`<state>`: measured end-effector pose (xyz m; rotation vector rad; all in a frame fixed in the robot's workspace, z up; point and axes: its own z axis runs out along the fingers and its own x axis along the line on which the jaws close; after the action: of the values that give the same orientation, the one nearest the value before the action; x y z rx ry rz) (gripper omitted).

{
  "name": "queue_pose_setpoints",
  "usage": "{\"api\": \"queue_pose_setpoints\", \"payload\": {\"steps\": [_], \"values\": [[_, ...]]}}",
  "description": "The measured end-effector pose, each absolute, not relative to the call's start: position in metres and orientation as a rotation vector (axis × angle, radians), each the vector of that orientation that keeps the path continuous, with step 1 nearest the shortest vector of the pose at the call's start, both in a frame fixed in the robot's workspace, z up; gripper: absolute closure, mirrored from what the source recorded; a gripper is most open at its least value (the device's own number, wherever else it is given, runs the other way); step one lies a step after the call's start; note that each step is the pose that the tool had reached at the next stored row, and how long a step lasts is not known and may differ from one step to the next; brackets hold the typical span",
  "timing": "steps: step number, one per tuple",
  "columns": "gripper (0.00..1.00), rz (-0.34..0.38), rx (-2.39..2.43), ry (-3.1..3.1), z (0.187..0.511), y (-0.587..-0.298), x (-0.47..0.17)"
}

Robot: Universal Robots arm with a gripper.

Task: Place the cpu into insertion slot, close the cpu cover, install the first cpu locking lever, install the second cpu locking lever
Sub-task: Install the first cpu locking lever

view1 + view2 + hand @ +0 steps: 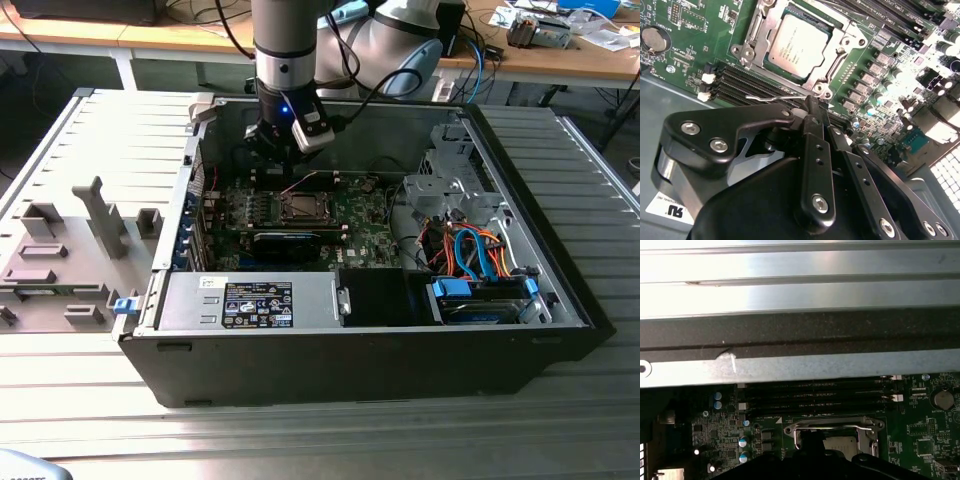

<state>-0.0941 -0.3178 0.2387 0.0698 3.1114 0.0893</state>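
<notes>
In the second wrist view, the cpu [799,45] is seen seated in the insertion slot [765,20], framed by the cpu cover [837,55], just beyond the closed, empty gripper [812,107].

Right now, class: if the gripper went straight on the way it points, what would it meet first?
Probably the thin wire locking lever just off the gripper tips, then the memory slots beside the cpu; depth is hard to judge.
</notes>
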Motion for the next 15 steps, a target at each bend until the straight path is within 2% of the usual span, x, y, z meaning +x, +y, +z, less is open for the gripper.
{"api": "queue_pose_setpoints", "payload": {"steps": [15], "values": [[0.89, 0.089, 0.07, 3.111, 0.2359, -0.3178, -0.0941]]}}
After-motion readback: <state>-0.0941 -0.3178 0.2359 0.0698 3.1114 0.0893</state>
